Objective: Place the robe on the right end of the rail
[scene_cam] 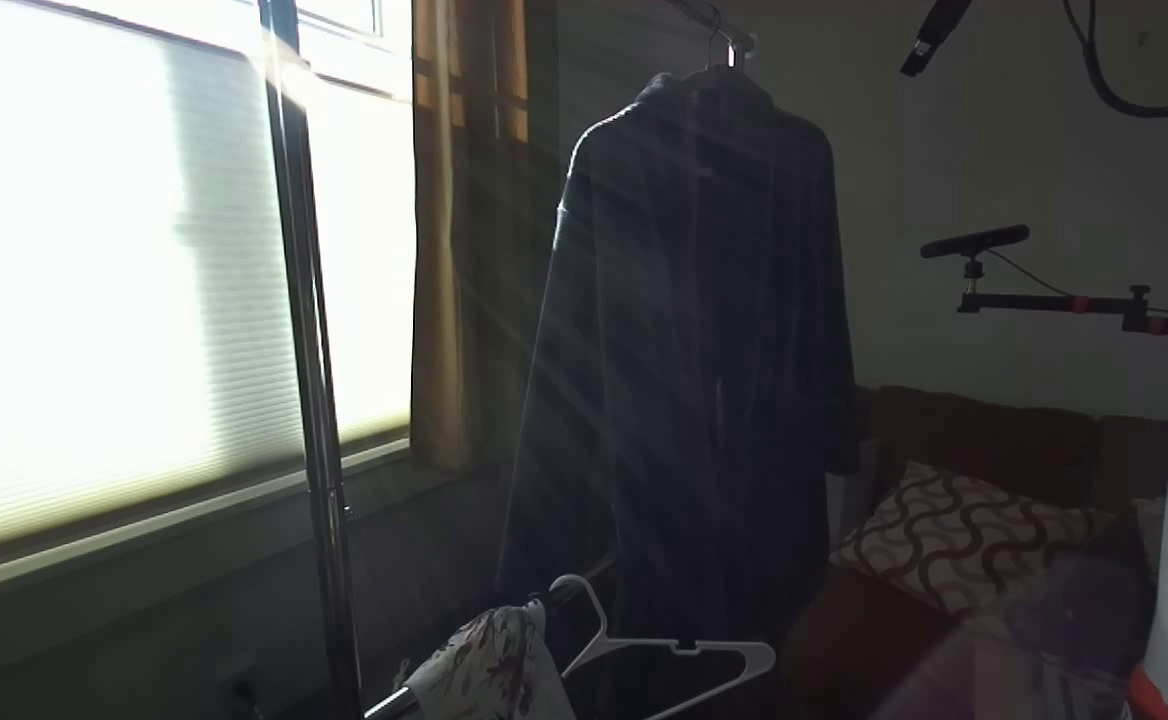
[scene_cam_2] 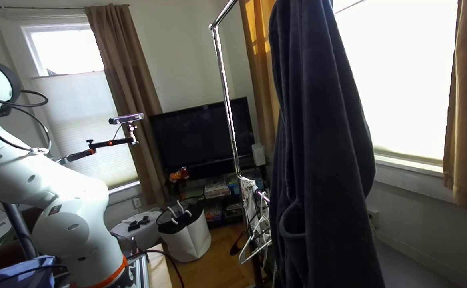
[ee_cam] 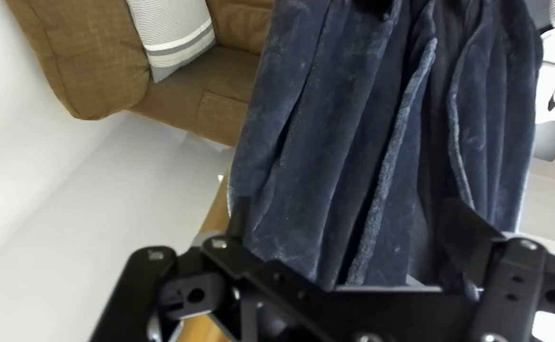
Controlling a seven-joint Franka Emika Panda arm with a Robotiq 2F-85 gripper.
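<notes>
While the long, dark navy, plush-looking robe (scene_cam: pixel 704 320) hangs by a thin dark hanger hook (scene_cam: pixel 712 45) from the slim, shiny metal rail (scene_cam_2: pixel 225 13), I have my black two-fingered claw (ee_cam: pixel 349 209) spread, fingers well apart; wrist view puts the robe's folds across the gap, can't tell whether either finger touches cloth; in an exterior view the hook sits close to the rail end farther from that camera; can't confirm from here which end that is, left or right; robe hangs straight down, its top and bottom running out of frame in an exterior view; low down, a white plastic hanger (scene_cam: pixel 639 642) is just beside a white cloth with dark print (scene_cam: pixel 494 660), which is draped on a low metal bar (scene_cam: pixel 391 703); lower links of my white jointed arm (scene_cam_2: pixel 73 192) are well apart from the robe; I also get a black flat television (scene_cam_2: pixel 205 136), a white fabric hamper with black top (scene_cam_2: pixel 185 236) on the wooden floor (scene_cam_2: pixel 221 256), a brown cushioned sofa (ee_cam: pixel 92 61) with a pale striped pillow (ee_cam: pixel 173 33) in wrist view, and a brown curtain (scene_cam: pixel 439 250) beside a bright blind (scene_cam: pixel 94 300).
</notes>
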